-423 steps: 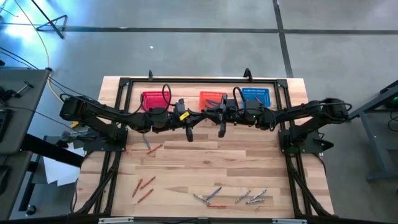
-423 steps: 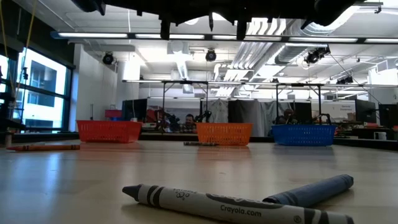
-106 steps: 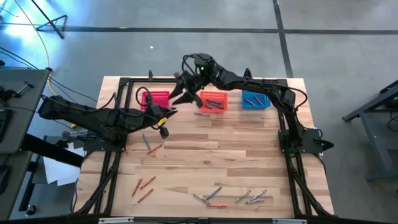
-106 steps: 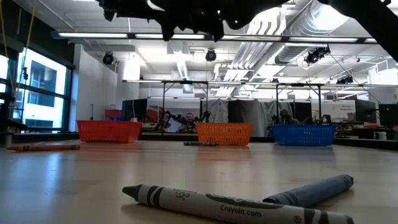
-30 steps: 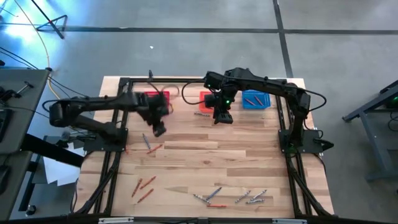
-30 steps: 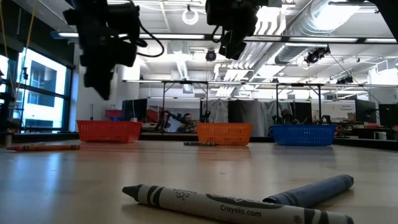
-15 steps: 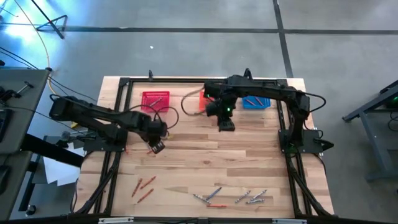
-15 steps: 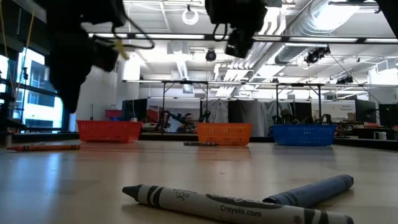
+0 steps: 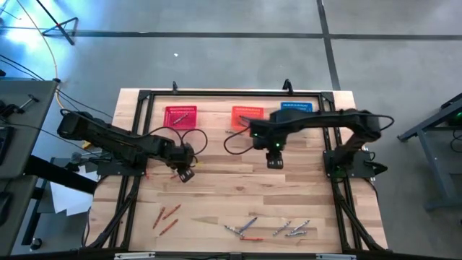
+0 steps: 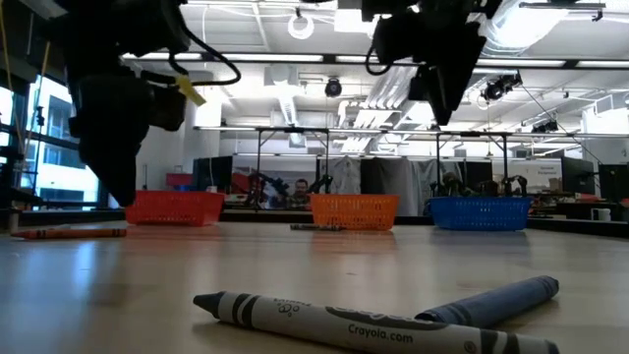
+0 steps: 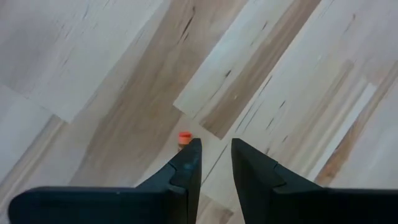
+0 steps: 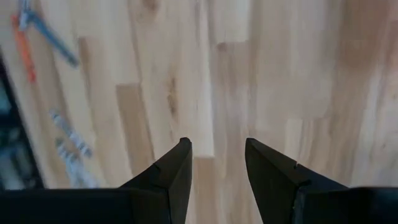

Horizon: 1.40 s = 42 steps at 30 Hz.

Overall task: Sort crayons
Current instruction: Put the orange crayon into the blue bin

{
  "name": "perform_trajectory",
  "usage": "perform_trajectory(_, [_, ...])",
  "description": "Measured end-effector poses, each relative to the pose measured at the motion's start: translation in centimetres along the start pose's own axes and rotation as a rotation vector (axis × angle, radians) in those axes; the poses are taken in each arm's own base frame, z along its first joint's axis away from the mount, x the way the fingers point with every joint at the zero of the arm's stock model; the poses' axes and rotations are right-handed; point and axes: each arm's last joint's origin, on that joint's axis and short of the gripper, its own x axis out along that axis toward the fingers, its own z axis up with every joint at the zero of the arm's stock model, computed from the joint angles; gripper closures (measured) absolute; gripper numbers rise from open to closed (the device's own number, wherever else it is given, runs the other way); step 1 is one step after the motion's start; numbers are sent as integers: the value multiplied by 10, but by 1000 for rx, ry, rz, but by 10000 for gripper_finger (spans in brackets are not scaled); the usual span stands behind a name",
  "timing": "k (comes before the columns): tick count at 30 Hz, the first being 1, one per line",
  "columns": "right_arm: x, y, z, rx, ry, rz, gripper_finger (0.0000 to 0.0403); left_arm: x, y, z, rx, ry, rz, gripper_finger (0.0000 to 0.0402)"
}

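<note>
Crayons are scattered in groups over the bench: three red-orange ones (image 9: 165, 217) near the front left corner, a mixed cluster of grey, bluish and orange ones (image 9: 267, 229) along the front edge right of centre, and, in the low view, a grey crayon (image 10: 354, 324) crossed by a bluish one (image 10: 491, 300) close to the lens. A further orange crayon (image 10: 69, 233) is seen lying flat towards the left edge. An orange crayon tip (image 11: 185, 137) is seen just beside one finger of the left gripper (image 9: 186, 173), whose jaws are held apart with nothing between them, low over the left half of the bench. The right gripper (image 9: 275, 160) is held above the bench's middle, jaws parted over bare wood and empty. Three mesh baskets, red (image 9: 180, 115), orange (image 9: 243, 113) and blue (image 9: 294, 108), are lined along the back edge. The bench (image 9: 231, 188) is made of pale jointed wood planks and framed by black rails. Behind it an open workshop with white ceiling ducts and strip lights is visible
</note>
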Motion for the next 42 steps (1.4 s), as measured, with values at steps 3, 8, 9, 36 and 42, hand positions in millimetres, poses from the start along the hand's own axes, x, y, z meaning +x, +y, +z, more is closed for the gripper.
perform_trajectory(3, [3,2,-13,30,-87,-20,261,0,0,0,49,0,4,326])
perform_trajectory(8, [12,5,-29,57,-226,1,261,0,-2,4,172,-57,0,326])
perform_trajectory(9, [14,6,-32,59,-245,6,261,0,-3,5,209,-73,-6,326])
perform_trajectory(36, [46,10,-43,58,-358,43,261,2,-5,-10,152,47,22,325])
perform_trajectory(42, [46,10,-43,47,-359,42,261,20,-8,-17,141,127,87,325])
